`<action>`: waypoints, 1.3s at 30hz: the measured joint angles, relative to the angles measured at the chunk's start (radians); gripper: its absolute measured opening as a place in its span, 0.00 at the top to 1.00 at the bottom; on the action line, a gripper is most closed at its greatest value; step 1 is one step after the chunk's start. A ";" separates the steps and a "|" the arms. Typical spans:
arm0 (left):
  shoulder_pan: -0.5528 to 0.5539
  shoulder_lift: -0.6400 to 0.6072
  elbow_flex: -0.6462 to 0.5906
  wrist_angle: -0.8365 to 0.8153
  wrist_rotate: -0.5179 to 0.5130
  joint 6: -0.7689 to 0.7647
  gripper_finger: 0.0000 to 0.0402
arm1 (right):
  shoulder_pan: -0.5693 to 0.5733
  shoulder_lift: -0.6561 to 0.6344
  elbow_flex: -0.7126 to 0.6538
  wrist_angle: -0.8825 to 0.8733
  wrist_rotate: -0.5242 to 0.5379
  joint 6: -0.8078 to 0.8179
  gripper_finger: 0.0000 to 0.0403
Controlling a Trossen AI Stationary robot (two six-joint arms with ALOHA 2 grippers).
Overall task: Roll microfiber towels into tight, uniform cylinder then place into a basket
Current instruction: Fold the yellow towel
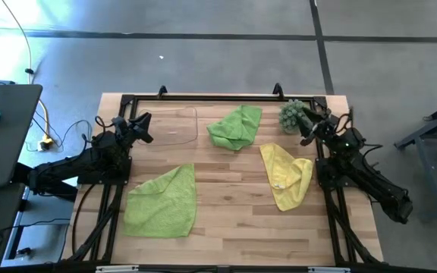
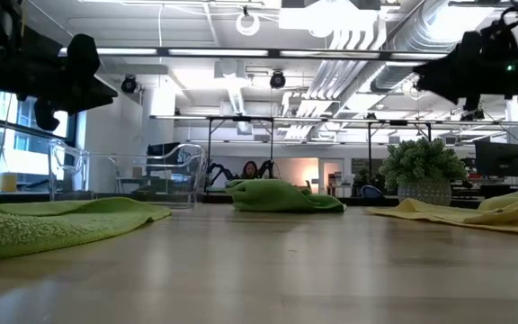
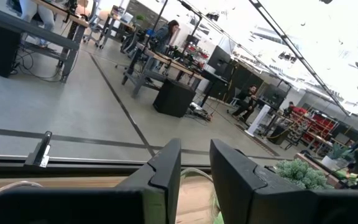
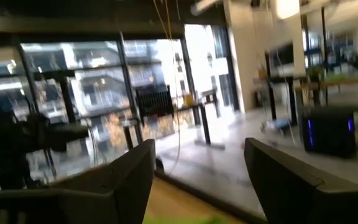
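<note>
Wooden slatted table holds three loose, unrolled microfiber towels: a flat lime green square cloth front left, a crumpled lime green cloth at back centre, and a yellow cloth folded loosely on the right. Shallow clear plastic basket sits at back left, nothing visible in it. Spiky green ball plant sits at back right corner. Left gripper is raised beside the basket, fingers narrowly parted, holding nothing. Right gripper is raised near the plant, fingers spread wide, nothing held. People sit at desks in the room behind.
</note>
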 joint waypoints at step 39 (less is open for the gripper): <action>0.000 0.000 0.000 0.000 0.000 0.000 0.81 | 0.304 0.944 0.757 -1.129 -0.104 0.014 0.40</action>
